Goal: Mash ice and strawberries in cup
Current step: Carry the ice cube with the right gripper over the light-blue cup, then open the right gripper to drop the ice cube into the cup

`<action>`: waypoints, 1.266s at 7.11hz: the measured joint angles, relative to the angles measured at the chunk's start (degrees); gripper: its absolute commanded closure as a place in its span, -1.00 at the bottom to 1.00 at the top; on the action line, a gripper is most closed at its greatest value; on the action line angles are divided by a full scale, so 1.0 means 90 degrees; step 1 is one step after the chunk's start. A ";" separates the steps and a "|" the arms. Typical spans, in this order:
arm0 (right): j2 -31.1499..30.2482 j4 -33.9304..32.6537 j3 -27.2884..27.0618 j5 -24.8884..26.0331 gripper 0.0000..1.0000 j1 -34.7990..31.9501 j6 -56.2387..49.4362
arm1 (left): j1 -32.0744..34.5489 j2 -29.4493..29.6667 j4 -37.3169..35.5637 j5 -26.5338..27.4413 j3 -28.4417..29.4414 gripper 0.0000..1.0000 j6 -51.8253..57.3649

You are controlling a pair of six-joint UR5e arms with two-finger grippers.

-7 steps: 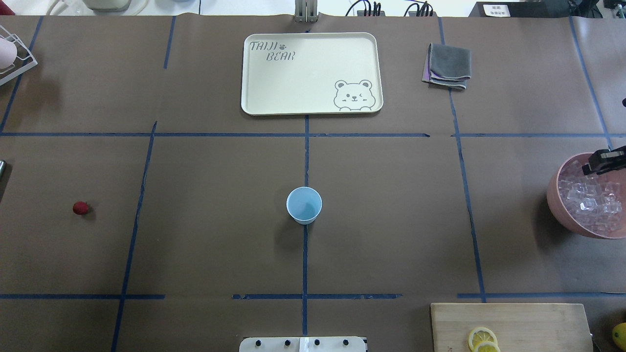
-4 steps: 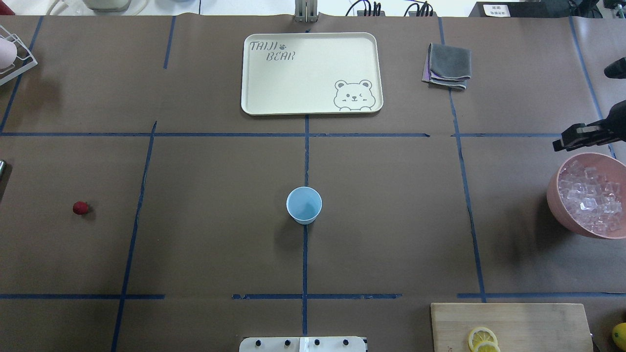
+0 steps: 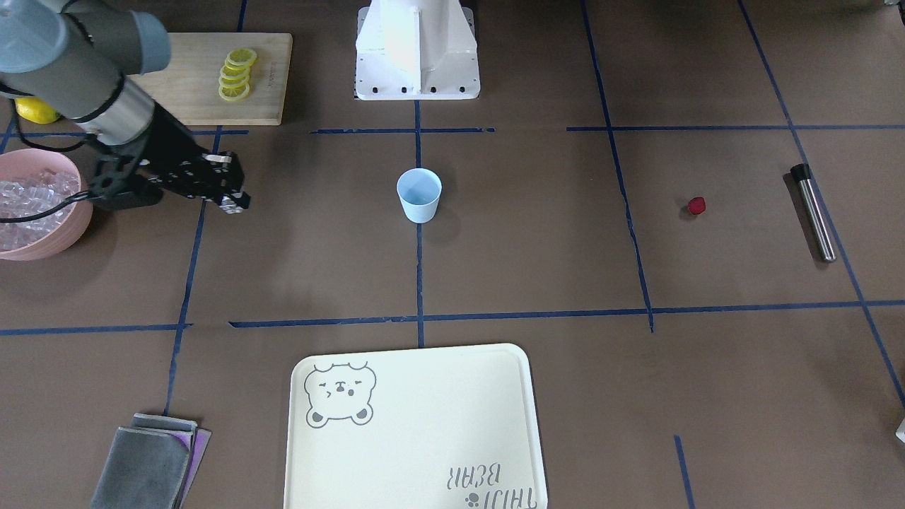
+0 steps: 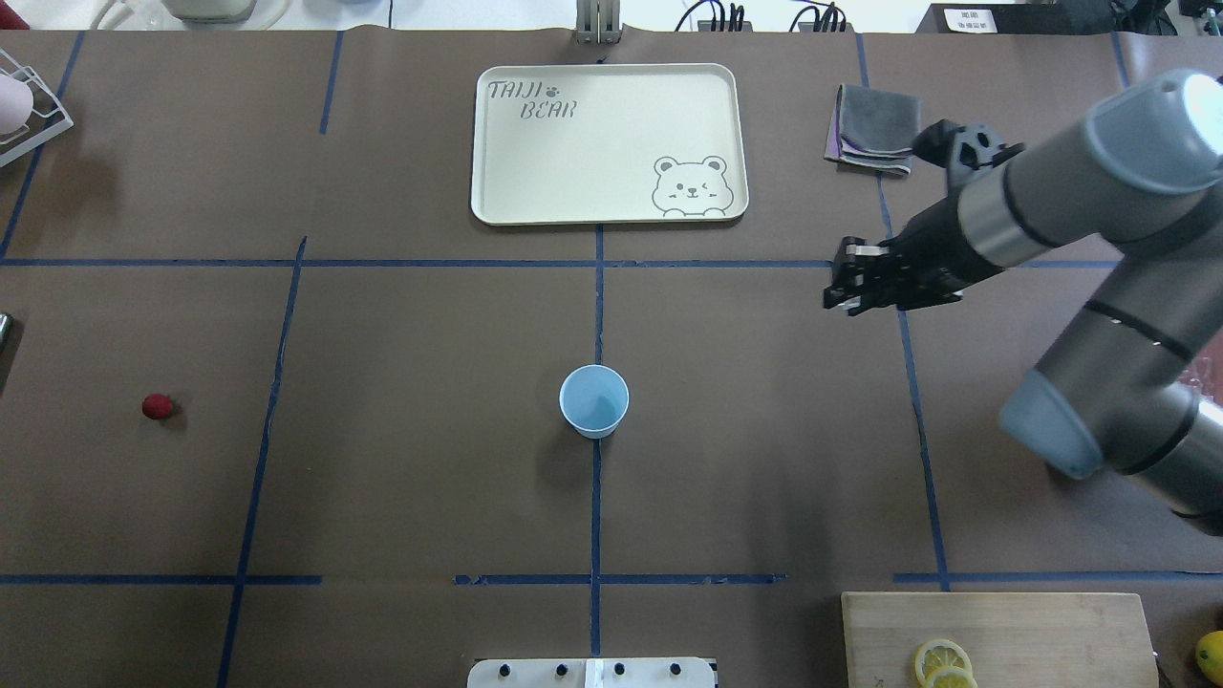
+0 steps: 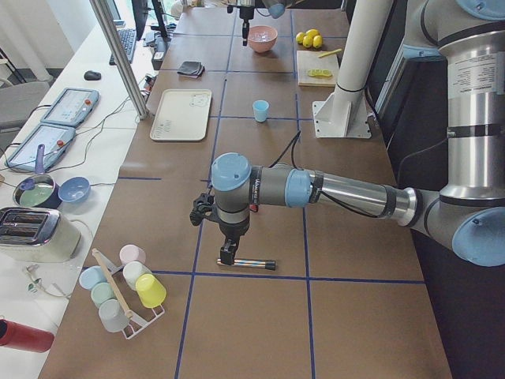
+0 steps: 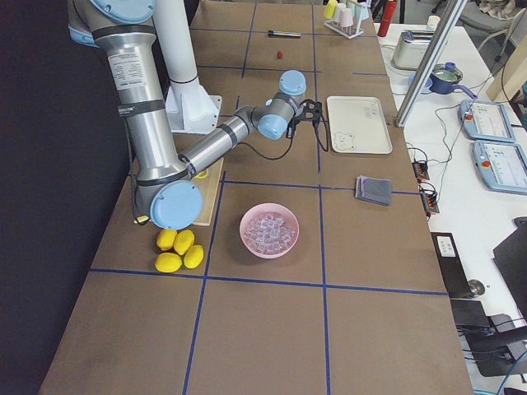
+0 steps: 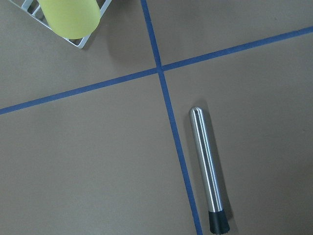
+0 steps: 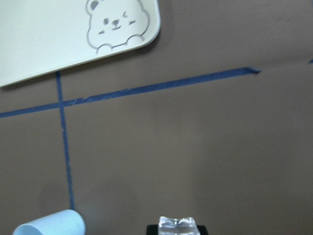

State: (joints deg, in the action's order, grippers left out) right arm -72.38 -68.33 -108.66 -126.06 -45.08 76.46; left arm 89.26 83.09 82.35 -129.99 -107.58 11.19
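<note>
One ice cube (image 8: 176, 223) pinched in R hand (image 4: 840, 289) — well apart from cup (image 4: 593, 401).

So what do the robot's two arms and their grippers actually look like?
The right arm and left arm are silver-grey tubes linked by rounded joints with pale blue caps. Each ends in a black, blocky two-finger gripper: the right gripper and the left gripper. A thin black cable loops beside the right wrist.
</note>
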 measured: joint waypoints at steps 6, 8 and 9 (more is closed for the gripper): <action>0.2083 -0.0894 0.0807 0.2350 0.61 0.2016 0.1962 | 0.0003 0.0004 0.0000 -0.0236 -0.0033 -1.00 -0.0010; 0.2094 -0.0897 0.0829 0.2384 0.11 0.2193 0.1979 | 0.0004 -0.0003 0.0000 -0.0371 -0.0038 -1.00 -0.0013; 0.2109 -0.0901 0.0835 0.2391 -0.37 0.2234 0.1987 | 0.0004 -0.0003 0.0000 -0.0384 -0.0038 -1.00 -0.0013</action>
State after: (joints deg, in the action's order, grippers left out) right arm -53.39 -76.43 -101.15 -104.54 -24.97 94.34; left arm 89.30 83.06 82.35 -133.45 -107.92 11.08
